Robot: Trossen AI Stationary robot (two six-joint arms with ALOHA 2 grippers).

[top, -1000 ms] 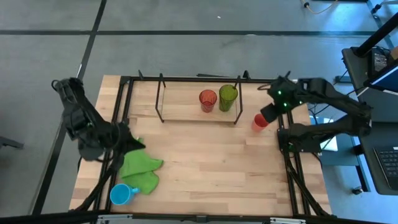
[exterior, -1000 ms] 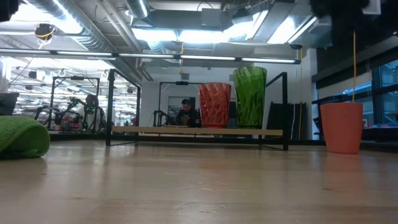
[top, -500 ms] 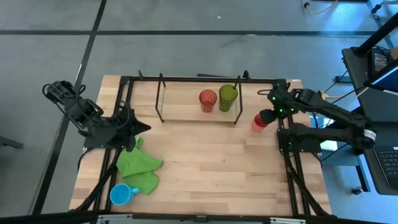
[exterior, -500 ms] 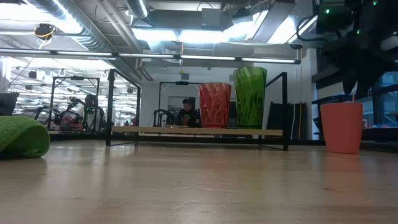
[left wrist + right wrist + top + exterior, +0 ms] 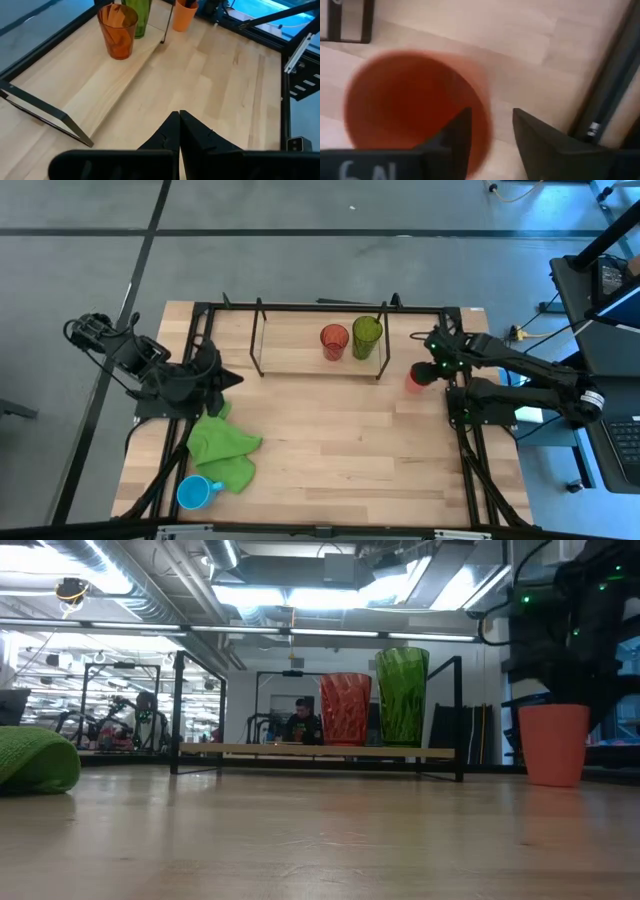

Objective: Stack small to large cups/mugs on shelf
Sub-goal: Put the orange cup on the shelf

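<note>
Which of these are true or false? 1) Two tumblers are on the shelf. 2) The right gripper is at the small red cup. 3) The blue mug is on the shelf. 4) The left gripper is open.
1) True: the orange tumbler and green tumbler stand on the shelf.
2) True: the right gripper is open, one finger inside the small red cup's rim.
3) False: the blue mug sits on the table by the green cloth.
4) False: the left gripper is shut, holding nothing.

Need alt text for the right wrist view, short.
The right gripper, open, straddles the rim of a small red plastic cup: one finger inside, one outside. Beneath lies the light wooden tabletop, with a black metal frame bar alongside.
</note>
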